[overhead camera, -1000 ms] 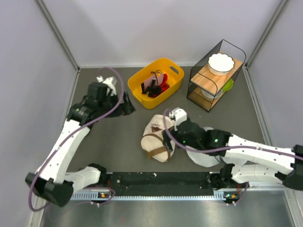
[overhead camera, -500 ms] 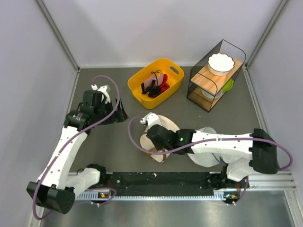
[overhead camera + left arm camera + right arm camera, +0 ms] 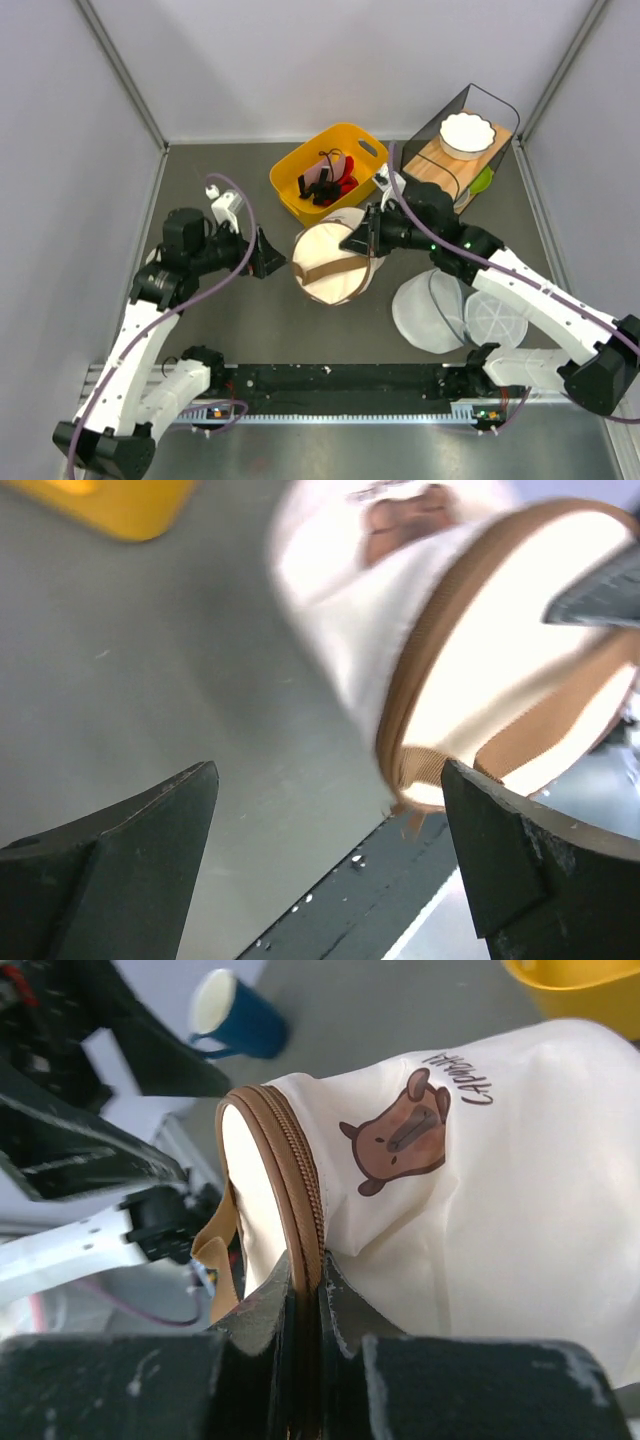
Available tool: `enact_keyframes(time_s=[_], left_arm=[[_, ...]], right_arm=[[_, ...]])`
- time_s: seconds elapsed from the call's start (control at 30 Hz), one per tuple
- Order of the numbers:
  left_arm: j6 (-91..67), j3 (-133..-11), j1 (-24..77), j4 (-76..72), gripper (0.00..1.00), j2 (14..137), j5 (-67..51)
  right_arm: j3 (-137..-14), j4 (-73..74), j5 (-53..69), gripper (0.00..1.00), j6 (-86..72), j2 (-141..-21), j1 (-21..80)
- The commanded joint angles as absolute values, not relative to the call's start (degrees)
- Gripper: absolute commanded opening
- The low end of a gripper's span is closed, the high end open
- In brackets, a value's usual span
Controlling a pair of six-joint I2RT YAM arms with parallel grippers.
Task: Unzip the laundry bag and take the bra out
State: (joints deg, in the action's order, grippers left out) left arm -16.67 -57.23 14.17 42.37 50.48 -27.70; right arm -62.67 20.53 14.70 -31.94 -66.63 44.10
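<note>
The right hand (image 3: 360, 240) pinches the brown zipper band (image 3: 298, 1190) of the laundry bag (image 3: 330, 262) in the middle of the bench (image 3: 250, 320), and the left hand (image 3: 270, 255), spread wide, is just beside the bag's left side.

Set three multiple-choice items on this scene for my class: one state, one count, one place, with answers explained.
1. What is the right pincer doing to the laundry bag? A hovering open above it; B clamped shut on its zipper band; C pushing its base.
2. How many white mesh pouches lie right of the bag? A one; B two; C four.
3. Where is the white bowl? A inside the bag; B in a drawer; C on the rack, top shelf.
Answers: 1 B, it pinches the band in the wrist view. 2 B, two round discs show. 3 C, it sits on the upper board.
</note>
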Motion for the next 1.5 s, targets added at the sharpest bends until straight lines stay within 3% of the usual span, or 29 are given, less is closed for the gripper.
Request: enact_keyframes(time_s=[0.0, 0.33, 0.4, 0.43, 0.47, 0.5, 0.53, 0.57, 0.6, 0.67, 0.83, 0.9, 1.23, 1.47], left_arm=[[-22.66, -48.35, 14.06, 20.14, 0.99, 43.6, -51.46], [-23.73, -45.35, 14.24, 16.61, 0.94, 42.71, -61.69], [-26.26, -44.3, 14.76, 15.39, 0.62, 44.29, -62.22], [-28.02, -42.9, 15.03, 12.07, 0.27, 44.73, -62.66], [-30.13, -42.11, 15.46, 10.04, 0.0, 45.35, -62.06], [-33.8, -41.23, 16.51, 8.89, 0.0, 45.61, -61.18], [-35.23, -39.92, 17.13, 6.53, 0.0, 45.7, -59.95], [-36.2, -39.47, 17.49, 6.5, 0.0, 46.05, -56.55], [-38.21, -39.11, 17.93, 6.59, 0.0, 46.14, -54.6], [-41.2, -38.41, 18.02, 7.46, 0.0, 46.58, -49.0], [-48.41, -38.85, 18.19, 12.12, 0.0, 49.82, -39.65], [-53.07, -38.24, 18.72, 13.0, 0.0, 50.27, -35.89], [-63.98, -35.78, 21.09, 10.29, 0.0, 51.94, -28.3], [-64.95, -35.33, 22.5, 7.65, 0.0, 53.79, -26.63]], right_arm=[[-61.7, 10.12, 32.16, 0.0, -37.61, -64.6, 42.36], [-60.74, 5.72, 36.91, 0.0, -40.69, -65.65, 42.36], [-59.86, 4.49, 37.09, 0.0, -41.66, -66.7, 42.28], [-59.77, 4.4, 37.35, 0.0, -42.27, -67.23, 42.28], [-59.77, 4.39, 37.27, 0.0, -42.62, -67.67, 42.36], [-59.85, 4.57, 36.92, 0.01, -43.06, -68.63, 42.36], [-60.9, 7.88, 34.74, 0.17, -42.63, -68.99, 42.19], [-61.69, 10.52, 32.72, 0.41, -41.67, -69.43, 42.19], [-62.57, 14.03, 30.0, 0.71, -40.7, -69.35, 42.19], [-63.72, 20.81, 21.74, 0.94, -38.41, -68.12, 42.1], [-60.22, 28.38, 0.67, 0.99, -43.3, -60.31, 42.19], [-57.76, 29.88, -2.1, 0.99, -47.09, -58.46, 42.19], [-40.53, 12.58, 7.38, 0.99, -65.72, -53.79, 44.2], [-41.04, 3.0, 11.6, 0.97, -67.76, -60.2, 46.93]])
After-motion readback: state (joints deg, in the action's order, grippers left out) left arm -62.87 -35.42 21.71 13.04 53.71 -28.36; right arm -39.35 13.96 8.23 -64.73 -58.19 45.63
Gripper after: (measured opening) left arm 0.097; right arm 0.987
